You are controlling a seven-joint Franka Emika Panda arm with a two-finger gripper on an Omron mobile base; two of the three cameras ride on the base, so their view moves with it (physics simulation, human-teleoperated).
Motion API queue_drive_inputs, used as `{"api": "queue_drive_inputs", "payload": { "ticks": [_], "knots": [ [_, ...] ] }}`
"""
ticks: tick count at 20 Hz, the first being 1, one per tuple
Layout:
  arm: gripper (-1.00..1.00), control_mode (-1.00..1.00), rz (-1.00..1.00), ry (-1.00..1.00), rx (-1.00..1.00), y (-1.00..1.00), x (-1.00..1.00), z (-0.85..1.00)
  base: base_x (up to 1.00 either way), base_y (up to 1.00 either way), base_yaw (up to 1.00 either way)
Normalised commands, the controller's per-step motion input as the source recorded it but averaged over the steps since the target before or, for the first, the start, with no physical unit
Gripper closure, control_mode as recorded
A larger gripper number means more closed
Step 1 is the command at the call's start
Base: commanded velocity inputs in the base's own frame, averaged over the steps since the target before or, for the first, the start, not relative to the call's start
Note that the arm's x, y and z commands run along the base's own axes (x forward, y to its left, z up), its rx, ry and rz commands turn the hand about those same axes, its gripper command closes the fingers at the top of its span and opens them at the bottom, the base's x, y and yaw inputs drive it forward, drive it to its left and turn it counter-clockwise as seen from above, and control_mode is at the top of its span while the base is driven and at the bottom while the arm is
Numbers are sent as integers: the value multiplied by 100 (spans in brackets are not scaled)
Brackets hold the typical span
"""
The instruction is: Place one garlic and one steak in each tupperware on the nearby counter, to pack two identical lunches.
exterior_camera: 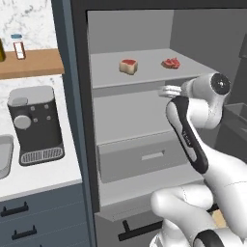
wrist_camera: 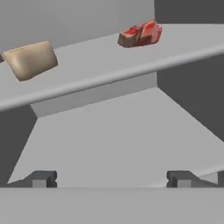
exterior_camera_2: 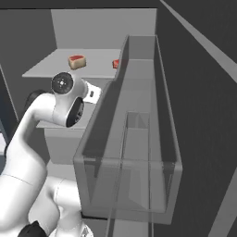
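Open grey refrigerator interior ahead of the arm: upper grey shelf (exterior_camera: 144, 72) carries two small chunky steaks, well apart. Left one, a tan-rimmed steak with a red top (exterior_camera: 128, 66), sits near the shelf middle; the other, a redder steak (exterior_camera: 171, 62), lies further right toward the back wall. The hand view looks slightly down at the same shelf, tan steak at left (wrist_camera: 31, 60), red steak at upper right (wrist_camera: 140, 34), with a bare lower shelf (wrist_camera: 113, 140) beneath. The white arm's two-finger gripper (wrist_camera: 111, 178) sits at the level of this lower shelf, below the steaks; jaws stand wide apart, nothing between them. A closed grey drawer (exterior_camera: 140, 159) sits under the shelves. The translucent grey door bin (exterior_camera_2: 134, 139) of the swung-open door crosses the right base view. To the left of the fridge, the white bench (exterior_camera: 43, 176) over dark blue-grey drawers carries a black coffee machine (exterior_camera: 34, 125) and the rim of a grey tupperware tray (exterior_camera: 4, 157) at frame edge. Wooden wall shelf (exterior_camera: 31, 62) above, against a marbled wall.
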Motion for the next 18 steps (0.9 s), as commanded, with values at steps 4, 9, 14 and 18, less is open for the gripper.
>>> {"api": "queue_drive_inputs", "payload": {
  "ticks": [4,9,14,18],
  "knots": [
    [-100,-100,-30,17,0,-3,11,100,0,0,0],
    [-100,-100,-11,27,2,-23,31,93,0,0,0],
    [-100,-100,6,-2,5,-14,20,1,0,0,0],
    [-100,-100,1,0,0,-14,86,-15,0,0,0]
  ]
}}
